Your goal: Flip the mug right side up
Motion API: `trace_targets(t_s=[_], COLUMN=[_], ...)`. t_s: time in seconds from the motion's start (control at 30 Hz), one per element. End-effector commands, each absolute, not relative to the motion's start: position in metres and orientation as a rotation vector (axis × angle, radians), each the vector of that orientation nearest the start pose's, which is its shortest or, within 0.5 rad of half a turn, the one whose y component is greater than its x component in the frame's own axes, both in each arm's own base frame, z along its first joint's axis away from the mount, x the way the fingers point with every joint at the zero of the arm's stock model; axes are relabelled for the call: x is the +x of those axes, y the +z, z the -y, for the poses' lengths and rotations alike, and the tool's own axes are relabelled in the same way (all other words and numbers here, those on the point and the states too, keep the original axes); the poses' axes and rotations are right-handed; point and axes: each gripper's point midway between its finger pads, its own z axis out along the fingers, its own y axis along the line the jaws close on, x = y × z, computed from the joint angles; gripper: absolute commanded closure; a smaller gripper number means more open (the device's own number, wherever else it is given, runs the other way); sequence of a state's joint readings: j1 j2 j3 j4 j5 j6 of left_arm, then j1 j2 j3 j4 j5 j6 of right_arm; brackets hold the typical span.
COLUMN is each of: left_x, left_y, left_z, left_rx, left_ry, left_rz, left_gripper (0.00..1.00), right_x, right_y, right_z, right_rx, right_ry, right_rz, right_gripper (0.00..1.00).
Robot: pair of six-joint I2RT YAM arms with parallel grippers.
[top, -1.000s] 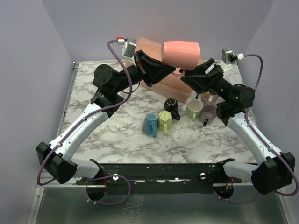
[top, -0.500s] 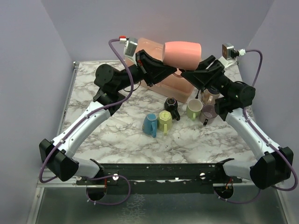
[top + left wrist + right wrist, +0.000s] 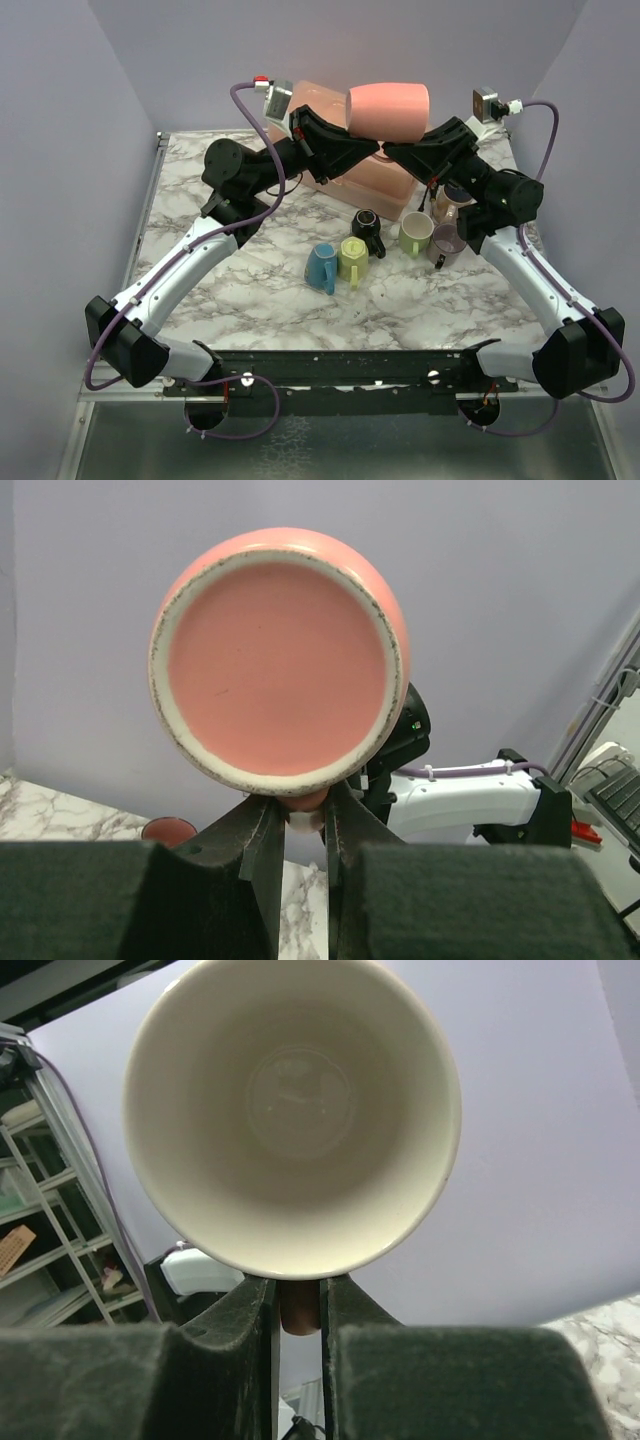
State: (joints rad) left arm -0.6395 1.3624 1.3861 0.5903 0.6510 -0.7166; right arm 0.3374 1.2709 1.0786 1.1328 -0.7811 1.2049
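- The bench (image 3: pixel 250 290) is shut in by walls (image 3: pixel 330 40) at left, right and back; the box (image 3: pixel 322 100) sits at its back edge, close to the rear wall
- A wide stretch of marble lies front-left of the box, and a cluster of small cups (image 3: pixel 353 258) stands just in front of it, toward the right
- The mug (image 3: pixel 388 108) hangs on its side in the air above the box, base to the left, mouth to the right, handle down
- The left claw (image 3: pixel 305 815) reaches over the box from the left, clenched on the handle at the base end
- The right claw (image 3: pixel 298 1300) reaches in from the right of the box, fingers pinched tight on the same handle at the mouth end
- Both claws nearly meet under the mug, above the box
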Motion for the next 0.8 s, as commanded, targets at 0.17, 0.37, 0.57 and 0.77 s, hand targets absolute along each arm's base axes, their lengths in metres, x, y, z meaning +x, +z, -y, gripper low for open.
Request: trace_targets(t_s=[0.17,0.37,0.57,0.77], left_x=[0.215,0.225,0.247,0.31], left_y=[0.542,0.54,0.529,0.493], left_z=[0.334,0.331,0.324,0.283], left_rx=[0.705,0.645,0.559,0.173], left_ry=[-1.529,-1.482,-1.348,-1.069], left_rz=[-0.949,-0.978,-1.046,-1.235], left_gripper=[0.87,0.33,0.13,0.09], right_x=[0.243,0.245,0.255,0.277], right_y=[0.529,0.537,0.553,0.552], right_z=[-0.238,-0.229,-0.212,-0.195], right_rx=[-0.441,-0.429,-0.379,-0.33], right_ry=[1.591,1.434,1.21,0.971], right_rz=[-0.915,-0.874,-0.853,-0.934], right_gripper=[0.99,1.0,0.99,0.99])
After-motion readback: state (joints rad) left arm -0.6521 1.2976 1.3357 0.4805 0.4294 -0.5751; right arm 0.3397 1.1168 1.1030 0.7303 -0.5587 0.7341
